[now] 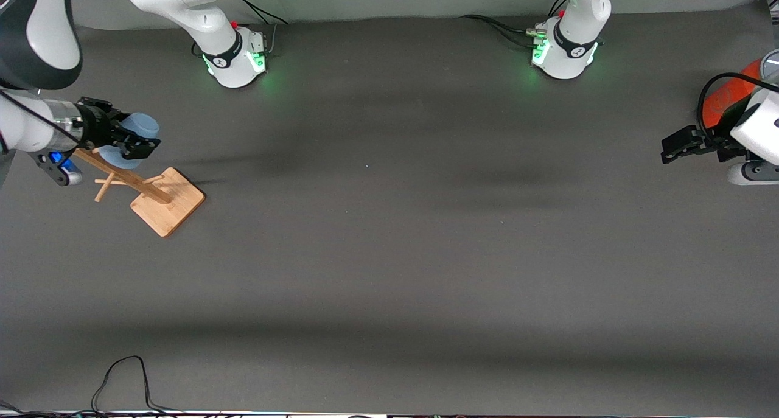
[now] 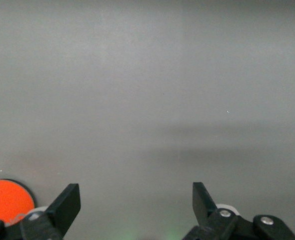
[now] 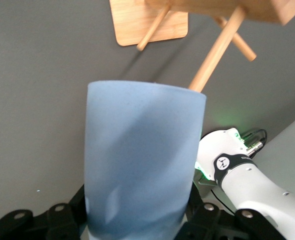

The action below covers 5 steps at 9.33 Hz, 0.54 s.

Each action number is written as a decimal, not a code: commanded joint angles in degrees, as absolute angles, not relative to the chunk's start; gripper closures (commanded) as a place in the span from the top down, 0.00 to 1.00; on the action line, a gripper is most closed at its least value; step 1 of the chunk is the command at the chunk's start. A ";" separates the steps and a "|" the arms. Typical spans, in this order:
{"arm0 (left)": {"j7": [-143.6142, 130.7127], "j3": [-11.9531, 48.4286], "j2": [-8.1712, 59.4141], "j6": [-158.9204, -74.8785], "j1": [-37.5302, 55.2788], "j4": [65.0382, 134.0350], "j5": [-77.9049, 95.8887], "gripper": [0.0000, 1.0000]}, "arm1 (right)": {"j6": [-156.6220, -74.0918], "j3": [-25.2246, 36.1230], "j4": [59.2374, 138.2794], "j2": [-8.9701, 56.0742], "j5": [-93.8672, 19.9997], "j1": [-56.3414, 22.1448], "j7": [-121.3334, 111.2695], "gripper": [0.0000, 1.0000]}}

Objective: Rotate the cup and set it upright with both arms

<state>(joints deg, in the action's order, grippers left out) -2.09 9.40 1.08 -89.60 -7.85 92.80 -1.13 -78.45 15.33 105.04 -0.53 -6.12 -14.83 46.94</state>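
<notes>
The pale-blue cup [image 1: 139, 128] is held in my right gripper [image 1: 129, 143], up in the air at the right arm's end of the table, over the slanted pole of a wooden peg rack [image 1: 122, 177]. In the right wrist view the cup [image 3: 142, 150] fills the middle, gripped near its closed end by the right gripper [image 3: 137, 222], and its open rim meets the tip of a rack peg [image 3: 215, 52]. I cannot tell whether the peg is inside it. My left gripper [image 1: 669, 151] is open and empty, high up at the left arm's end; its own view shows it over bare mat [image 2: 135, 192].
The rack's square wooden base [image 1: 167, 202] lies on the grey mat and also shows in the right wrist view [image 3: 147, 22]. A large orange-red cylinder [image 1: 724, 104] stands beside the left gripper and shows in the left wrist view [image 2: 5, 200]. A black cable [image 1: 122, 375] lies at the front edge.
</notes>
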 commanded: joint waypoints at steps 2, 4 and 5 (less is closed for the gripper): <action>-1.41 9.32 1.06 -88.51 -7.91 92.29 -0.79 1.00 | -77.34 15.73 100.46 1.05 -9.22 -19.69 49.57 0.23; -1.14 9.49 1.49 -89.47 -7.74 91.85 0.17 1.00 | -77.43 15.38 98.63 2.54 -10.10 -21.95 49.66 0.23; -1.23 9.41 1.84 -89.56 -7.30 91.24 0.70 1.00 | -77.52 15.38 96.26 4.64 -11.41 -23.02 48.79 0.23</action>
<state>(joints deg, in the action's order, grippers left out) -2.05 9.50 1.35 -89.69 -7.80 92.62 -0.27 -78.55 15.09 100.66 1.16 -9.54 -21.18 48.64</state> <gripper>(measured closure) 0.000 0.256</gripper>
